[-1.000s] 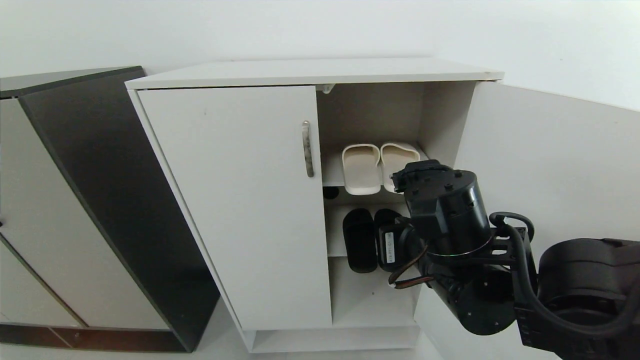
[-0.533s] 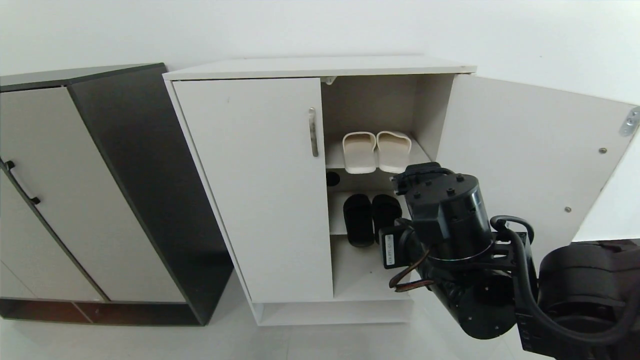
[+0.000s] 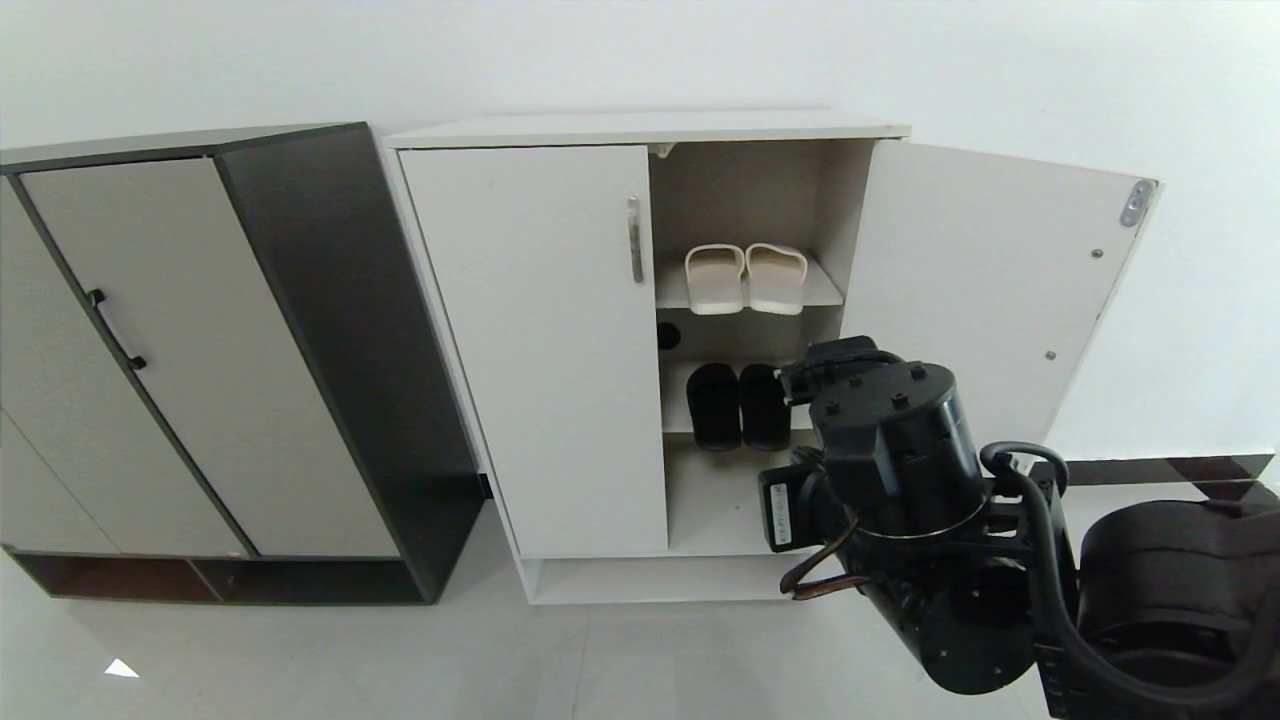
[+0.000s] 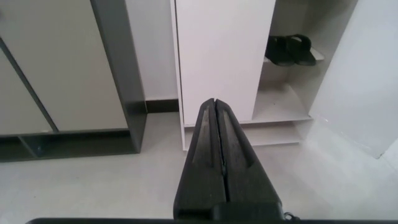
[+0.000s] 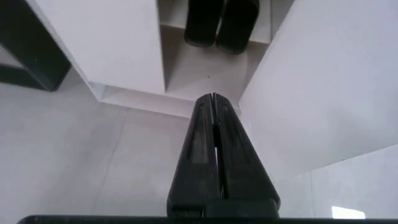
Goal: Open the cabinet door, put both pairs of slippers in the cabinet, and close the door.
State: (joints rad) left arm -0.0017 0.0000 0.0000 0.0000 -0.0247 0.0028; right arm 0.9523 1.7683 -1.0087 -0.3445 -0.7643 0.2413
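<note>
We list a white cabinet (image 3: pixel 650 130) against the wall.
- **Left door** (image 3: pixel 540 340): shut, with a metal handle (image 3: pixel 634 240) at its inner edge.
- **Right door** (image 3: pixel 990 290): swung wide open.
- **Upper shelf:** we count one pair of beige slippers (image 3: pixel 745 278), lying side by side.
- **Shelf below:** one pair of black slippers (image 3: pixel 738 405), also side by side.
- **Left hand** (image 4: pixel 214 102): we note it clenched, fingers pressed together on nothing. It hangs above the floor (image 3: pixel 400 660), facing the shut left door.
- **Right hand** (image 5: pixel 213 98): likewise clenched and empty. It sits low before the open compartment, close beside the open right door, with the black slippers well beyond its tips.
- **Dark cabinet** (image 3: pixel 200 350): just left of the white one, we enter this cabinet with a pale door, closed.
</note>
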